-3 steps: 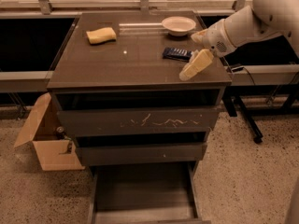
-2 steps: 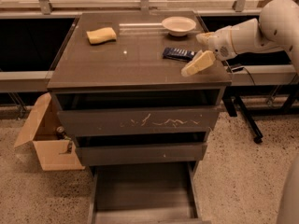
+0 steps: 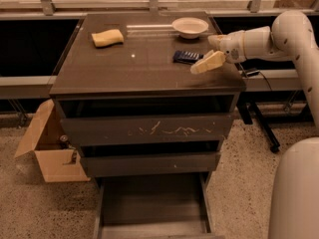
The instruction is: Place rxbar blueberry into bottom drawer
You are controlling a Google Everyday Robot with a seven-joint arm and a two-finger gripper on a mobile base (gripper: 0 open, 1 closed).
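Note:
The rxbar blueberry point(image 3: 186, 57), a small dark navy bar, lies flat on the cabinet top point(image 3: 134, 68) towards the right rear. My gripper point(image 3: 204, 54) reaches in from the right and sits just right of the bar, close above the top. It is open and empty, with one cream finger point(image 3: 206, 63) angled down beside the bar's near right end. The bottom drawer point(image 3: 152, 208) is pulled out at floor level, with a plain dark floor and nothing in it. The scratched-front drawer point(image 3: 149, 130) and the middle drawer point(image 3: 149, 163) below it are pushed in.
A yellow sponge point(image 3: 107, 38) lies at the back left of the top. A white bowl point(image 3: 189, 27) stands at the back right, behind the bar. An open cardboard box point(image 3: 50, 151) sits on the floor to the left. Black stand legs point(image 3: 259, 128) are to the right.
The arm has swung lower and more level from the right. The gripper has stayed beside the bar's right end. The bar has not moved.

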